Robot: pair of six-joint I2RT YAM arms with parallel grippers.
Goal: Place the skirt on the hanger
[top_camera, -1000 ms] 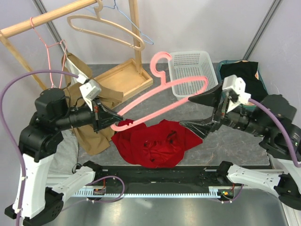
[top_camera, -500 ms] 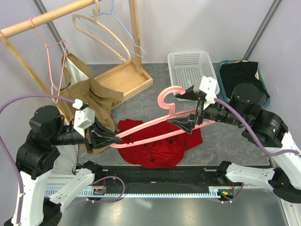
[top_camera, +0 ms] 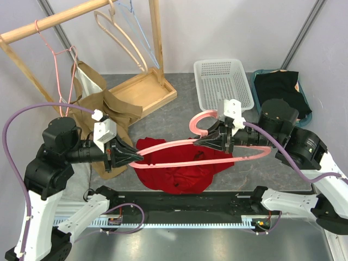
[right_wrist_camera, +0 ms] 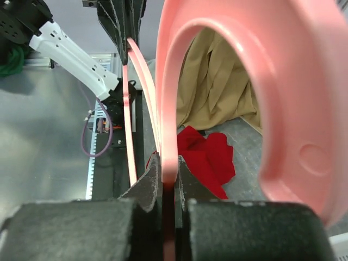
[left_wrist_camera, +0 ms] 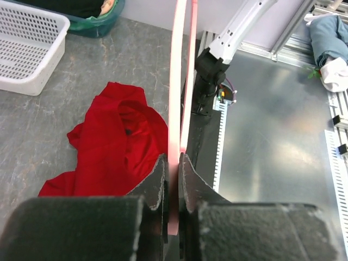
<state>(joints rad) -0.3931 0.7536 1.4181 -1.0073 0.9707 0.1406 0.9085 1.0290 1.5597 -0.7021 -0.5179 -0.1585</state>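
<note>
The red skirt (top_camera: 174, 175) lies crumpled on the table (top_camera: 179, 109), lower centre of the top view. The pink hanger (top_camera: 168, 145) spans it well above. The left gripper (top_camera: 137, 157) clamps one arm tip and the right gripper (top_camera: 201, 142) clamps beside the hook, probably to steady both ends.

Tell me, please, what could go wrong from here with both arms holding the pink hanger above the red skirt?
1. The left pincer and right pincer are both shut on the thin pink hanger; uneven arm motion could bend it or pull it free.
2. The red skirt lies crumpled on the table, no pincer free; releasing one to fetch it may leave the hanger swinging.
</note>
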